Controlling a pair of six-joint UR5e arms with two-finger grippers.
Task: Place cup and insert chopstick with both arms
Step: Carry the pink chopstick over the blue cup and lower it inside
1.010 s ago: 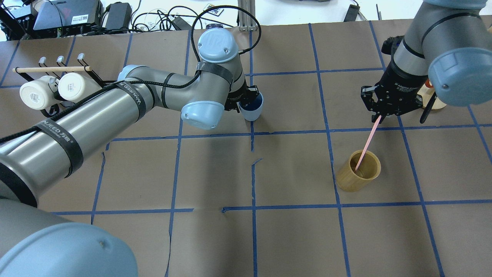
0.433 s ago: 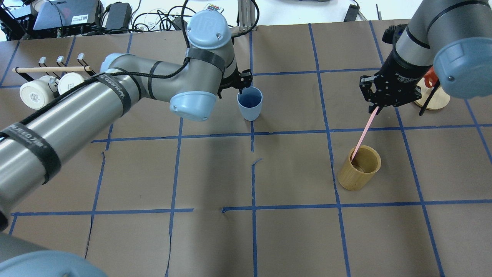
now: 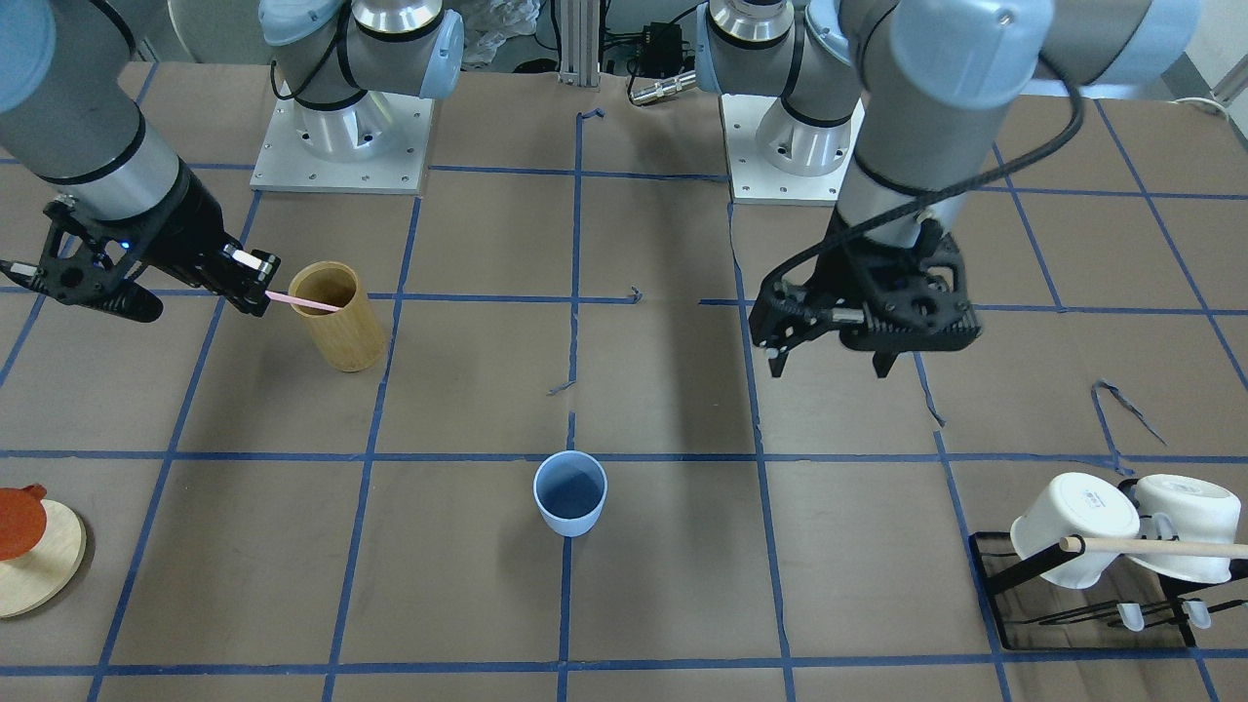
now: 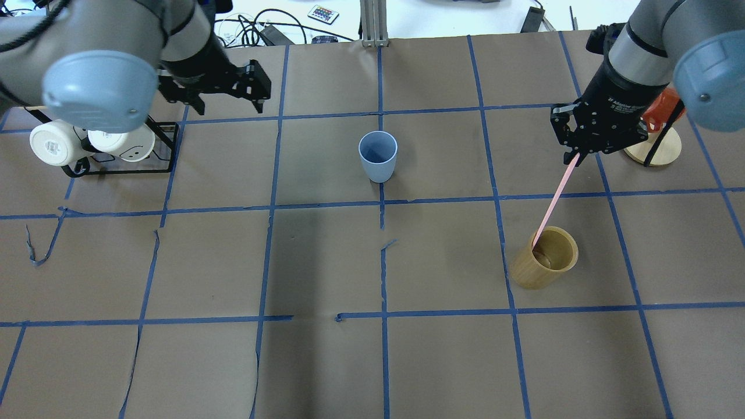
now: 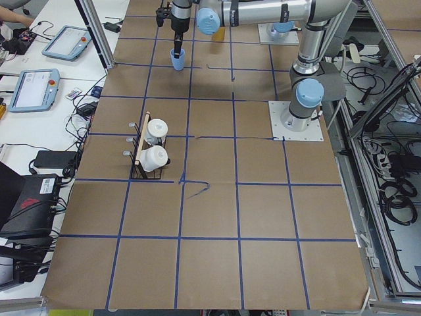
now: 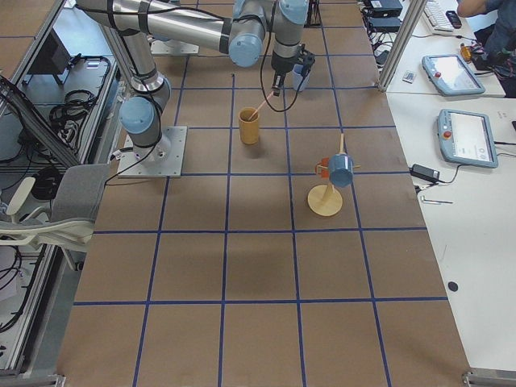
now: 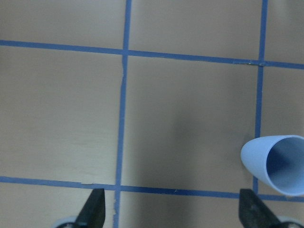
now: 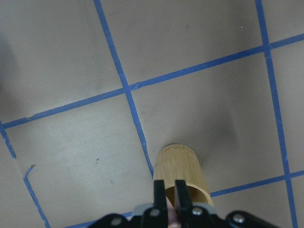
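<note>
The light-blue cup [image 4: 378, 156] stands upright and alone on the table's middle line; it also shows in the front view [image 3: 570, 492] and at the right edge of the left wrist view [image 7: 278, 164]. My left gripper [image 4: 230, 107] is open and empty, high above the table, well to the cup's left near the mug rack. My right gripper [image 4: 573, 158] is shut on the top of a pale-pink chopstick [image 4: 553, 201]. The chopstick slants down, and its lower end is inside the tan bamboo cylinder [image 4: 544, 259]. The cylinder lies right below the shut fingers in the right wrist view [image 8: 183, 171].
A black rack with two white mugs [image 4: 87, 142] and a wooden dowel [image 3: 1160, 548] stands at the far left. A round wooden stand [image 4: 655, 145] with an orange item sits at the far right, behind my right gripper. Blue tape lines cross the brown table cover.
My left gripper let go of the cup and pulled away, up and to the left toward the rack. The cup now stands upright. My right gripper lifted the chopstick slightly.
</note>
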